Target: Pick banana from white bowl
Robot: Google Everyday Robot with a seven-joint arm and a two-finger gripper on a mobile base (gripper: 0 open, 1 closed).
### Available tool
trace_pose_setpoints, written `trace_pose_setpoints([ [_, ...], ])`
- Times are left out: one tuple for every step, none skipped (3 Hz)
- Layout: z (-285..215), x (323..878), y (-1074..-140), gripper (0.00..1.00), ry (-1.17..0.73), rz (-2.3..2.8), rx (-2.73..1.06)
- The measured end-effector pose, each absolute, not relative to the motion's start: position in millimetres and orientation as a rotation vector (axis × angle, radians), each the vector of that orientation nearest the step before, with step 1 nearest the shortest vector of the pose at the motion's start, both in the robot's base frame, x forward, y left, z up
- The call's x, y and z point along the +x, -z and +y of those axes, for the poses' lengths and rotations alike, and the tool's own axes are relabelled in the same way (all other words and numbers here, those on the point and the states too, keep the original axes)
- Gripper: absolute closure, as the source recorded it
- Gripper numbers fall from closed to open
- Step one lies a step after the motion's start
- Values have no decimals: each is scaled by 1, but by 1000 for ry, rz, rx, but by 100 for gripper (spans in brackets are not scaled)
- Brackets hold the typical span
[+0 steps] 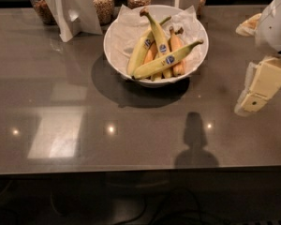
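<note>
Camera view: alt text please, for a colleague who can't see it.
A white bowl of bananas sits on a dark table, the longest banana lying diagonally across the others. The gripper hangs at the right edge, clear of the bowl.

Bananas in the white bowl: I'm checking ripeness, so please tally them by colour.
Yellow-green bananas: 3
Orange-tinted bananas: 2
Total: 5
The tool hangs right of the white bowl, over the table.
</note>
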State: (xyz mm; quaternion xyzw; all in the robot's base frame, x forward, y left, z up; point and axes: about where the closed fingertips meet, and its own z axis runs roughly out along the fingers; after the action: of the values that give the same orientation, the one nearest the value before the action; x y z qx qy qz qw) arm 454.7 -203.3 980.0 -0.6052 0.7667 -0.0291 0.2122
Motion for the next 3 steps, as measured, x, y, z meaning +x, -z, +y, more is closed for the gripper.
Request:
trace_pose_setpoints([
  [-185,482,-984,0,48,1986,-1650],
  [-163,514,-988,0,12,1844,-1654],
  [-140,542,-988,19,-27,1741,-1684],
])
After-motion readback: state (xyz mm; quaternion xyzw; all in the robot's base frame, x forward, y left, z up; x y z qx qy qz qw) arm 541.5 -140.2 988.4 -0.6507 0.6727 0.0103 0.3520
